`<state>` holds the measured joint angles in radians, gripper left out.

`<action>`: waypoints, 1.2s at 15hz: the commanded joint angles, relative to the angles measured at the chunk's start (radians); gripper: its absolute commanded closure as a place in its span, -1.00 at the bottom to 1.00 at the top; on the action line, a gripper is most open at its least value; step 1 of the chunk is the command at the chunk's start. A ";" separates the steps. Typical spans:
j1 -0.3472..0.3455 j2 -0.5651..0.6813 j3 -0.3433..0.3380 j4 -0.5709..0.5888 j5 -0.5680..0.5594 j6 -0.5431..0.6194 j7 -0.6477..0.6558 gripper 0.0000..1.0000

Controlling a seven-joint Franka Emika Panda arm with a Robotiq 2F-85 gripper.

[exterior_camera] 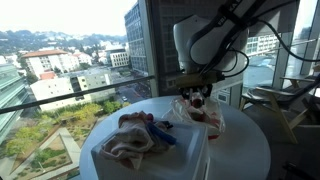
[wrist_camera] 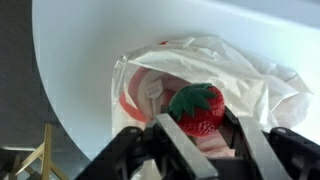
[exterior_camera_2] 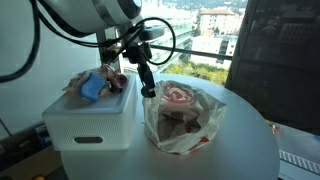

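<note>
The strawberry (wrist_camera: 197, 108) is pinched in the gripper (wrist_camera: 204, 127) just above the plastic bag (wrist_camera: 255, 70), and it could be dropped on the table (wrist_camera: 80, 50) if it is held too loosely.

Red strawberry (wrist_camera: 198, 112) with green cap, gripped in end effector (wrist_camera: 205, 128), just above crumpled clear plastic bag (wrist_camera: 255, 75)

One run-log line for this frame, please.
gripper: shut on toy strawberry | position: above plastic bag | beside: white bin | surface: round table
</note>
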<state>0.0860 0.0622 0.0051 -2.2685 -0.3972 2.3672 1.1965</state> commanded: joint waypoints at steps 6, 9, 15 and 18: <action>-0.017 0.188 -0.098 0.071 -0.372 0.172 0.333 0.50; -0.005 0.248 -0.126 0.101 -0.485 0.254 0.463 0.50; 0.020 0.210 -0.134 0.083 -0.583 0.284 0.645 -0.65; 0.037 0.101 -0.106 0.016 -0.566 0.203 0.636 -1.00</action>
<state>0.0982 0.2877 -0.1147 -2.1810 -0.9452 2.6369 1.8020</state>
